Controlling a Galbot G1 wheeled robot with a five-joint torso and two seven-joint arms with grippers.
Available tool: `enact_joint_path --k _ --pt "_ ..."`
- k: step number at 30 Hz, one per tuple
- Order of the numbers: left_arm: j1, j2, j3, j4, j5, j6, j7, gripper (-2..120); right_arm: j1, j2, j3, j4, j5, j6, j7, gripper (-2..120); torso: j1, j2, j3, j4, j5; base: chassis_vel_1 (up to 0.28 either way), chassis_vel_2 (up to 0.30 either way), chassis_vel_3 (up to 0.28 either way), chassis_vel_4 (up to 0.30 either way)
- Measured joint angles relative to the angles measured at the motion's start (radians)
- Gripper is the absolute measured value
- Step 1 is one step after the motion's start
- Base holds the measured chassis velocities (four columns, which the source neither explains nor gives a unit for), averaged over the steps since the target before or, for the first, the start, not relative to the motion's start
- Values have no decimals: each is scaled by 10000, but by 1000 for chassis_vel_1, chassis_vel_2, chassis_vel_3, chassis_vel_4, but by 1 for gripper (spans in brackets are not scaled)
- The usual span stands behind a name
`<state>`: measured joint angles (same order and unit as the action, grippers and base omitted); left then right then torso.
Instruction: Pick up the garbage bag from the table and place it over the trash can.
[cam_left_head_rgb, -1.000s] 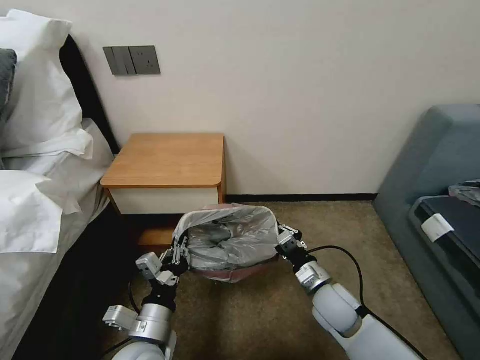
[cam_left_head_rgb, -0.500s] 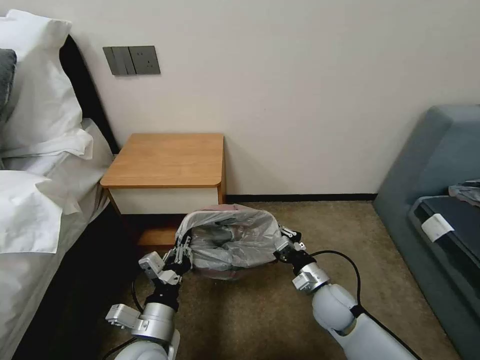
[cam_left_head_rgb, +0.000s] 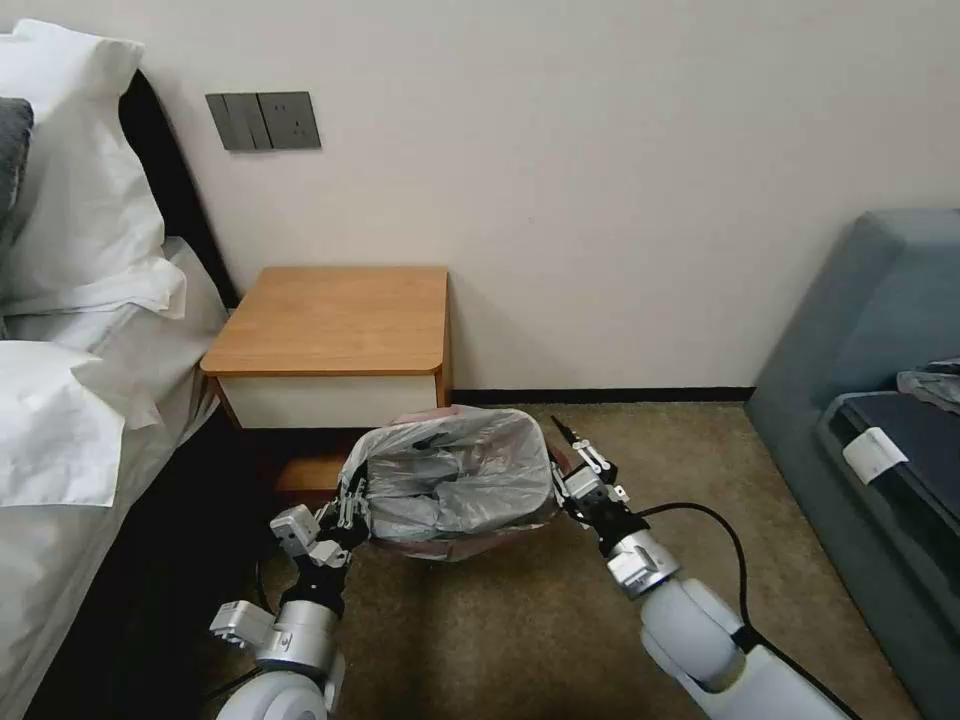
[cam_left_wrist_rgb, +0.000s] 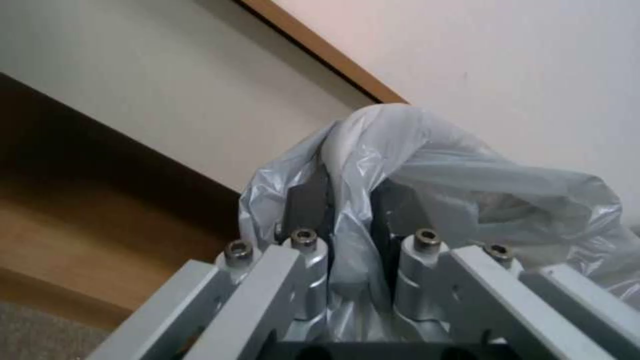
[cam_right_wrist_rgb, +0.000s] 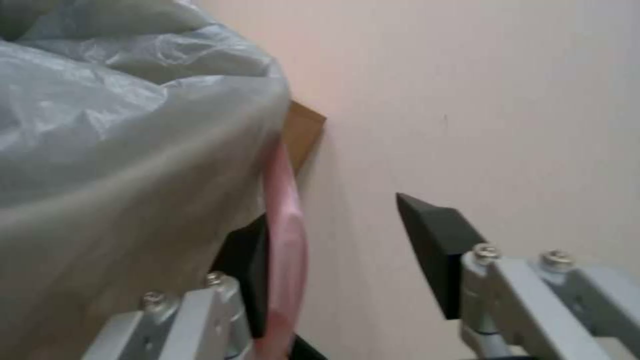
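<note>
The bed (cam_left_head_rgb: 70, 420) is lying along the left of the head view, and the orange-brown surface (cam_left_head_rgb: 335, 318) is standing just beside it against the wall. Lower down, on the carpet (cam_left_head_rgb: 520, 630) in front of that surface's right front corner, the garbage bag (cam_left_head_rgb: 455, 480) is sitting spread open over the trash can (cam_left_head_rgb: 450, 548), its pinkish edge showing along the near side. The left gripper (cam_left_head_rgb: 352, 498) is pinching a fold of grey plastic at the bag's left rim; in the left wrist view its fingers (cam_left_wrist_rgb: 308, 207) are pressing narrowly together with the bag (cam_left_wrist_rgb: 427, 165) bunched between them. The right gripper (cam_left_head_rgb: 568, 447) is sitting at the bag's right rim with its jaws spread wide, one finger (cam_right_wrist_rgb: 437, 245) clear of the plastic and the other lying against the bag's pink edge (cam_right_wrist_rgb: 283, 225). A grey sofa (cam_left_head_rgb: 880, 420) is standing at the far right.
</note>
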<state>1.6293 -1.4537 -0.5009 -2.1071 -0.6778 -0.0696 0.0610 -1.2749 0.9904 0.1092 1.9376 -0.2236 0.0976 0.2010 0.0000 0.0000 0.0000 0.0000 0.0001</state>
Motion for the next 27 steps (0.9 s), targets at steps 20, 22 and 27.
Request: enact_joint_path --k 20,22,27 --pt "-174 216 77 339 1224 -250 -48 7 -524 -349 729 2811 5347 -473 -793 100 0 0 0 0 -1 0 0 0 0" --pt "-211 269 87 385 1551 -346 23 7 -373 -500 591 3114 5900 -761 -873 100 0 0 0 0 -2 0 0 0 0" --pt "-358 522 104 394 2513 -454 127 7 1309 -1715 -268 3388 6356 -1778 -1783 100 0 0 0 1 -1 0 0 0 0"
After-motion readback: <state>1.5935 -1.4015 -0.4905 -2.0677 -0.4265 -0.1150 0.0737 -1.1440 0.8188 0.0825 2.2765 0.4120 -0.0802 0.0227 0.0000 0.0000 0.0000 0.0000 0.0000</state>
